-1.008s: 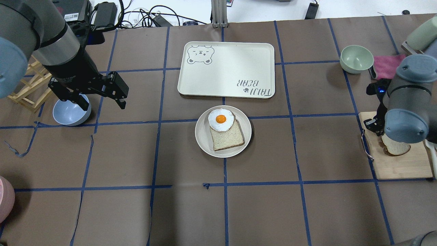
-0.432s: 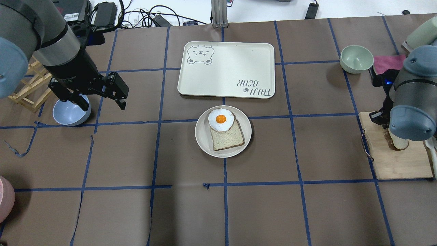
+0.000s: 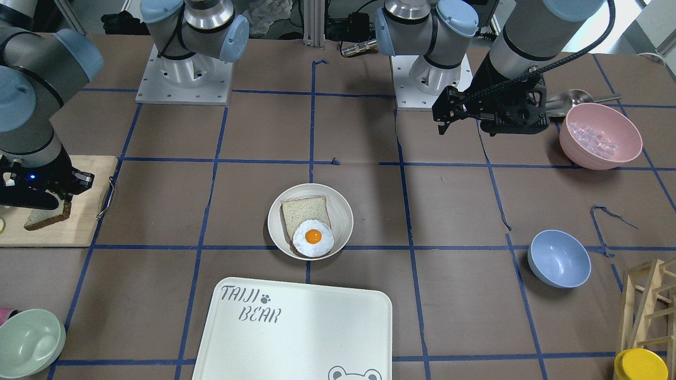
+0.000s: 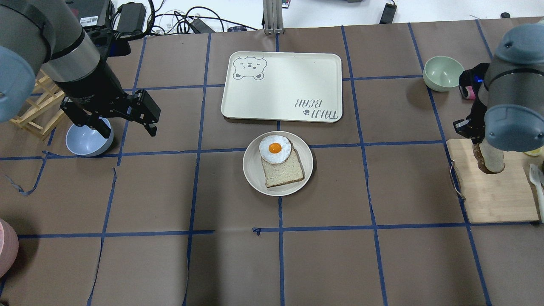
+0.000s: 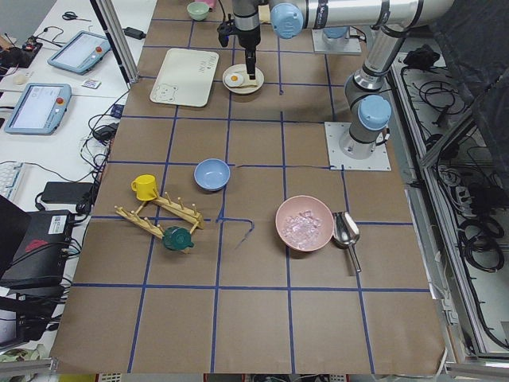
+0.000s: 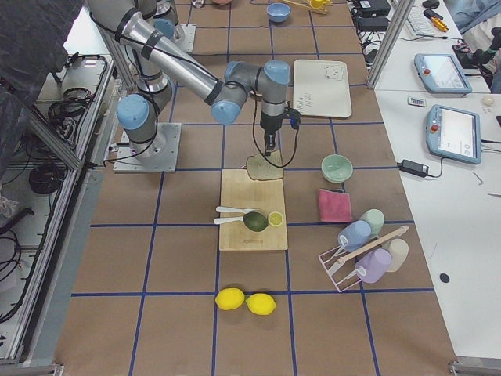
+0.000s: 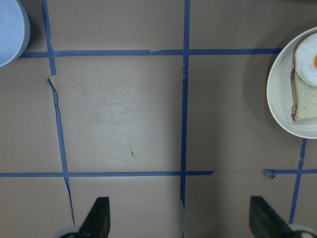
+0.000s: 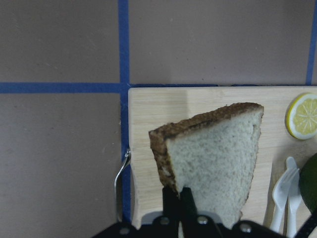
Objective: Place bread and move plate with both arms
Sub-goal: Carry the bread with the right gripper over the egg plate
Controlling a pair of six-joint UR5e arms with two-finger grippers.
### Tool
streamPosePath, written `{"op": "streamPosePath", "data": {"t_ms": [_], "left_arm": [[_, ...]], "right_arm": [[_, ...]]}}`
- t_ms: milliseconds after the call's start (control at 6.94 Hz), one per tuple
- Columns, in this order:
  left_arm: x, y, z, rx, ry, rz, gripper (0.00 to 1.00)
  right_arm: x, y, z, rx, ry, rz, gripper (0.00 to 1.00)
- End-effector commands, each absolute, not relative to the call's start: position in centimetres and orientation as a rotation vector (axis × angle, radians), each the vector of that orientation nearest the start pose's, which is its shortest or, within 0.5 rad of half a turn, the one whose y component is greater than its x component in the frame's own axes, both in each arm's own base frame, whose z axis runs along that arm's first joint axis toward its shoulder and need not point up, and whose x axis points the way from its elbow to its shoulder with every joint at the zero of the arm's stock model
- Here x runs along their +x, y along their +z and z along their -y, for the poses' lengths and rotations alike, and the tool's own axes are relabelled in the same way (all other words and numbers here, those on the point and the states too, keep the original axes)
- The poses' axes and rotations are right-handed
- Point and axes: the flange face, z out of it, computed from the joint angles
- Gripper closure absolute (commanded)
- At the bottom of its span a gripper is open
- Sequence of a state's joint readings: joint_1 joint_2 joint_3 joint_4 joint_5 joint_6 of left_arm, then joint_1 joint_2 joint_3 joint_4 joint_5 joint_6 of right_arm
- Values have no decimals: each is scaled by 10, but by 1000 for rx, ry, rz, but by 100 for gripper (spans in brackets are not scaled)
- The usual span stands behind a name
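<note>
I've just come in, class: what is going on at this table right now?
The right hand is shut on the edge of the bread, holding it over the wooden board. The left hand hangs open above bare table near the blue bowl, touching nothing. The plate sits mid-table near the tray, already carrying a paler slice topped with a fried egg. The bread is not yet on the plate.

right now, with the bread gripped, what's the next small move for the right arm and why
Probably carry it across toward the plate. The right end effector is shut on the bread, which hangs on edge over the board. The plate, mid-table, holds a slice under an egg, seemingly awaiting a top.
</note>
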State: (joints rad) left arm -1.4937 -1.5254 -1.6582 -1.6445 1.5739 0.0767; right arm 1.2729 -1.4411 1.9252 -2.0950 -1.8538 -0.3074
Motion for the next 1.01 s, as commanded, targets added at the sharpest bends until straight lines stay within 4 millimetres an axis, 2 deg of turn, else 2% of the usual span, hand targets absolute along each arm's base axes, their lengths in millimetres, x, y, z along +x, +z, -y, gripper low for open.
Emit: {"op": "streamPosePath", "data": {"t_ms": [0,144,288,432,576,720,864], "left_arm": [[-97,460,469,-2,181,-3142,0],[-97,461,469,-2,178,-3142,0],[-97,460,469,-2,181,-3142,0],[-96,462,469,-5,176,-3142,0],[-95,462,469,-7,176,-3142,0],[-95,462,469,-7,176,-3142,0],[-95,462,469,-7,176,-3142,0]], "right_arm": [[60,375,539,111,140,-3413,100],[139,391,543,120,84,-3328,100],[212,382,544,170,69,-3292,100],[275,363,533,219,75,-3283,100],[338,347,513,182,10,-3275,100],[379,335,494,188,-25,-3269,100],[399,321,495,147,-96,-3246,100]]}}
